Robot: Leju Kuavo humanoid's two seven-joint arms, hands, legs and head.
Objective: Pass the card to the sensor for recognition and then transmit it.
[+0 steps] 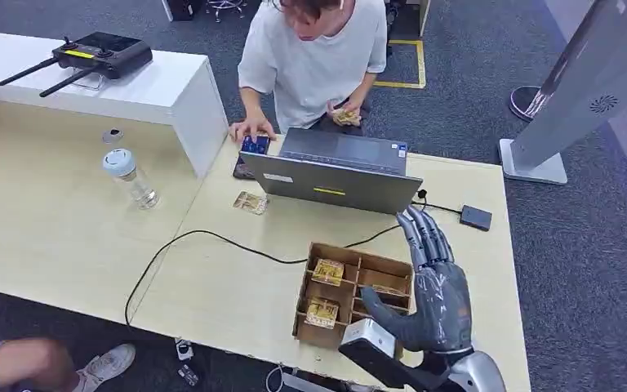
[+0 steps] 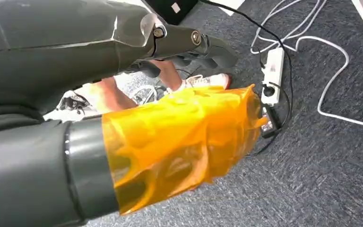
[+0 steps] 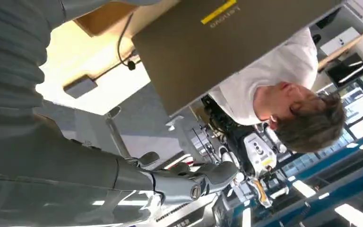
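Note:
My right hand (image 1: 434, 286) hovers flat over the right edge of a wooden compartment box (image 1: 310, 318), fingers stretched toward the laptop and holding nothing. Gold-patterned cards (image 1: 327, 271) lie in the box's compartments, and one more card (image 1: 251, 202) lies loose on the table in front of the laptop. A small black sensor box (image 1: 475, 217) sits on the table on a cable; it is the dark block (image 3: 79, 86) in the right wrist view. My left hand (image 2: 170, 94) hangs over the carpet with an orange cover on its thumb (image 2: 179, 137) and grips nothing.
A person sits behind the open laptop (image 1: 335, 175), one hand on a blue item (image 1: 255, 145), the other holding a card (image 1: 345, 117). A clear bottle (image 1: 131, 176), a black cable (image 1: 212, 237) and a remote controller (image 1: 102, 54) lie to the left. A power strip (image 2: 272, 71) is on the floor.

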